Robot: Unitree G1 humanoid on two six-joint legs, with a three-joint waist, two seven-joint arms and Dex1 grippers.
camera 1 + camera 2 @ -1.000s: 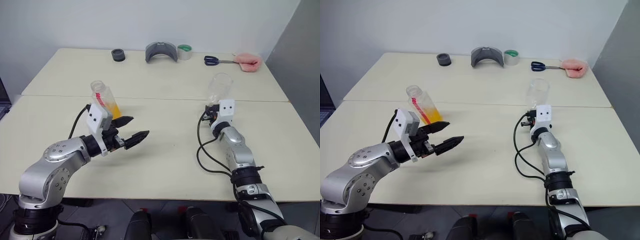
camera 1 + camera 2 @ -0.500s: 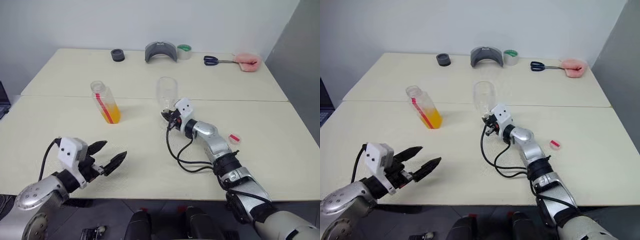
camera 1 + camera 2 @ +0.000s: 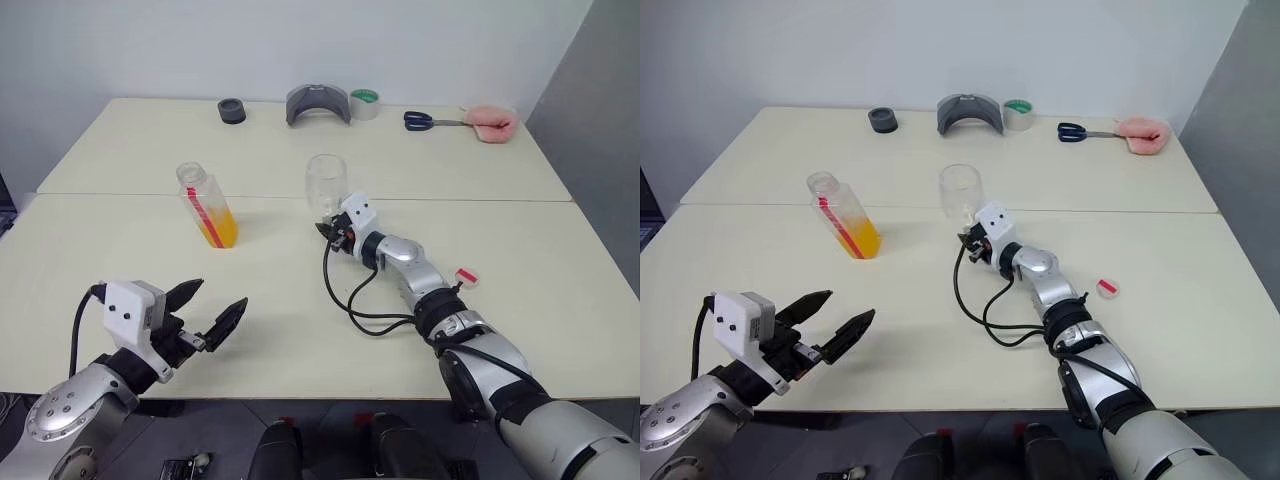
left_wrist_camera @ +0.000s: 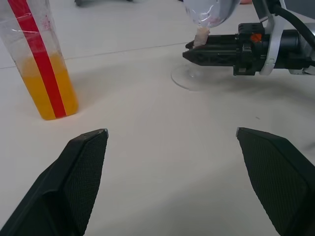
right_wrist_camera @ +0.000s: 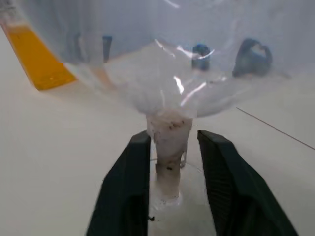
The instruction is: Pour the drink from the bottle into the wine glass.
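The bottle (image 3: 208, 205) stands upright and uncapped on the table's left half, its lower part holding the orange-yellow drink (image 4: 49, 91). To its right, near the table's middle, the empty wine glass (image 3: 325, 182) stands on its foot. My right gripper (image 5: 173, 135) lies level at the stem, one finger on each side, slightly parted from it; it is open. My left gripper (image 3: 220, 294) hovers wide open near the table's front edge, well short of the bottle, with nothing between its fingers.
A small red cap (image 3: 467, 277) lies to the right of my right arm. Along the far edge sit a black ring (image 3: 231, 110), a grey curved piece (image 3: 318, 103), a green tape roll (image 3: 364, 103), scissors (image 3: 425, 121) and a pink cloth (image 3: 490, 122).
My right arm carried the wine glass left to the table's middle, set it down and loosened its fingers from the stem. My left arm drew back from the bottle toward the front edge.
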